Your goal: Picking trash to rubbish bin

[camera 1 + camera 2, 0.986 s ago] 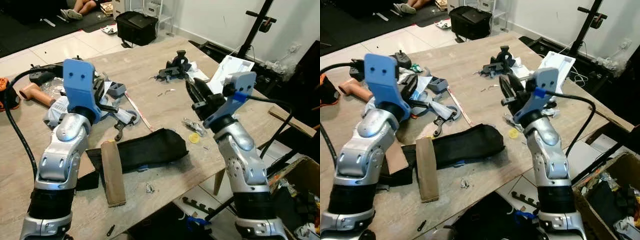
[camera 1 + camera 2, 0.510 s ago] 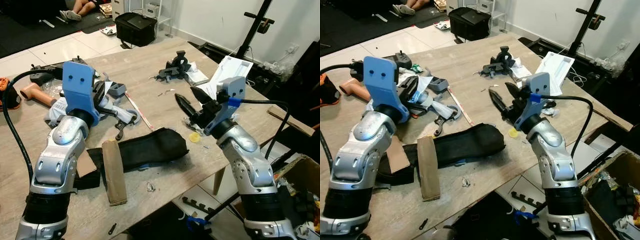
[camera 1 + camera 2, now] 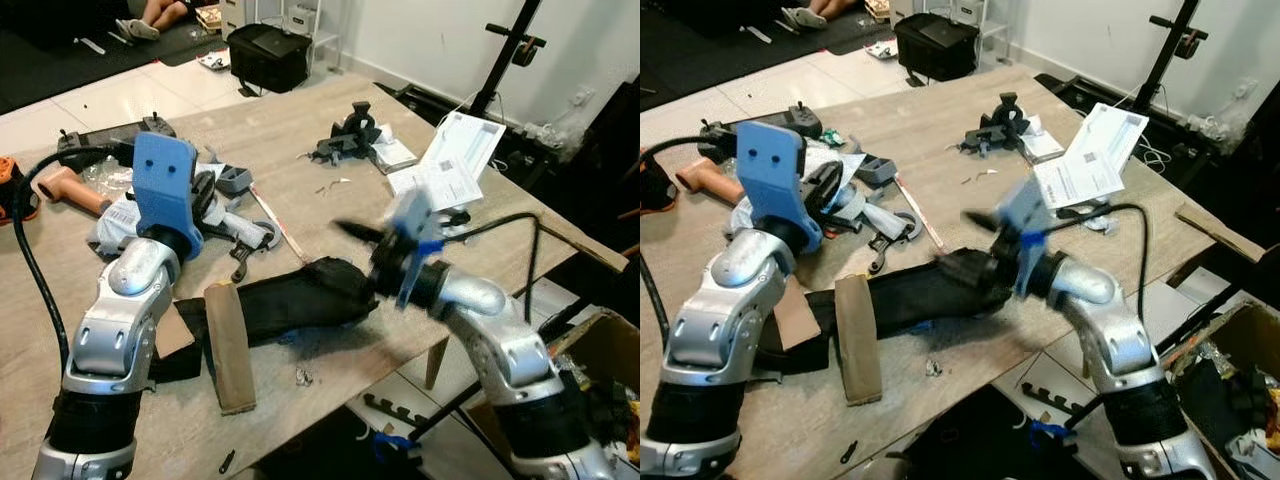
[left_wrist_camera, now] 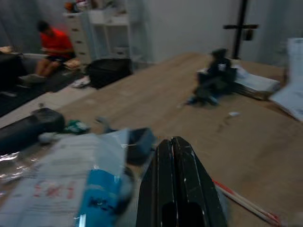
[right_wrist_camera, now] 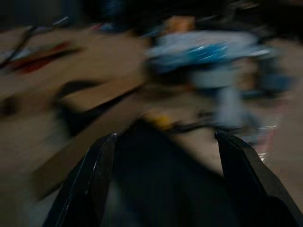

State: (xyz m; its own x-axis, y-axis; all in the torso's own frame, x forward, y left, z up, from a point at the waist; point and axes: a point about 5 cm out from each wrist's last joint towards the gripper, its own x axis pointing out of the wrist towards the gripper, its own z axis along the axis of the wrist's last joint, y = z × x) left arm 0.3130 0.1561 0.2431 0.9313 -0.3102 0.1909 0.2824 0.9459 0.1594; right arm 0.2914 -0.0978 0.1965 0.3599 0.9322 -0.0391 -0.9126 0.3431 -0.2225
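My right gripper (image 3: 340, 262) is blurred by motion and stands open just above the right end of a black pouch (image 3: 285, 300) lying on the wooden table (image 3: 290, 120). In the right wrist view its two fingers (image 5: 94, 175) are spread wide over a dark shape. A small crumpled foil scrap (image 3: 300, 376) lies near the table's front edge. My left gripper (image 4: 173, 139) is shut and empty, held over clear plastic packaging with blue print (image 4: 90, 189) at the left of the table. Behind its blue wrist plate its fingers (image 3: 205, 190) show.
A brown strap (image 3: 228, 345) lies across the pouch's left end. Tools (image 3: 245, 235), a black clamp (image 3: 352, 135) and white papers (image 3: 450, 165) are spread over the table. A cardboard box (image 3: 600, 345) with mixed stuff stands at lower right. A person (image 3: 160, 12) sits on the far floor.
My right arm has swung down and to the left, from above the crumpled wrapper and yellow cap to the black pouch, with its fingers opened. The left arm has barely moved.
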